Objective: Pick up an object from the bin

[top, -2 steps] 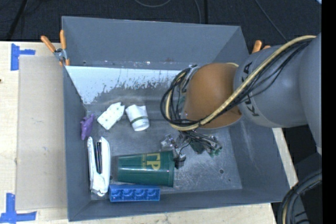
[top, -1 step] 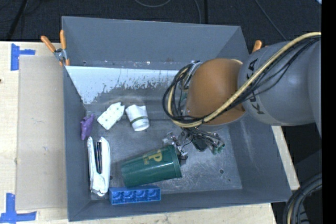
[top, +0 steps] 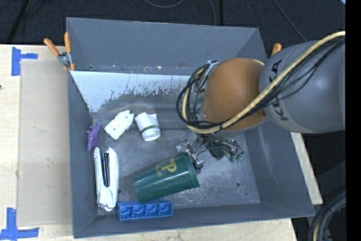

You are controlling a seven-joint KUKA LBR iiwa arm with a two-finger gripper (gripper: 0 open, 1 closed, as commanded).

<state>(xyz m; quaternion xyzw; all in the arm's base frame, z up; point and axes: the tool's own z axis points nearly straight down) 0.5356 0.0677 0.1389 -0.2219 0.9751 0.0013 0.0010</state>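
**Camera view**

- Bin (top: 169, 48): grey metal, sloped walls, scuffed floor.
- Arm: enters from the right and ends in an orange cover (top: 231, 93) looped with black cables.
- Gripper (top: 196, 160): low over the floor, right of centre, at the open end of the cup. Whether it is spread or pressed together cannot be told, nor whether it touches the rim.
- Cup (top: 166, 179): dark green with a yellow printed letter. It lies on its side at front centre, mouth up and to the right towards the gripper. It is the nearest thing and the likely pick.
  - Handling, as judged: light, thin-walled, hollow and fairly stiff, with a smooth side that may slip or roll away when pushed.
  - Best hold: across the rim, one side inside the mouth and one outside. A pinch across the full body looks too wide.
- Brick (top: 145, 210): blue and studded, against the front wall, just beside the cup's base.
- Stapler (top: 106, 178): white, long, at the left.
- Cylinder (top: 149, 126): white, short, mid-left.
- Tag (top: 119, 124): white, flat, just beside the cylinder.
- Scrap (top: 93, 135): purple, at the left wall.
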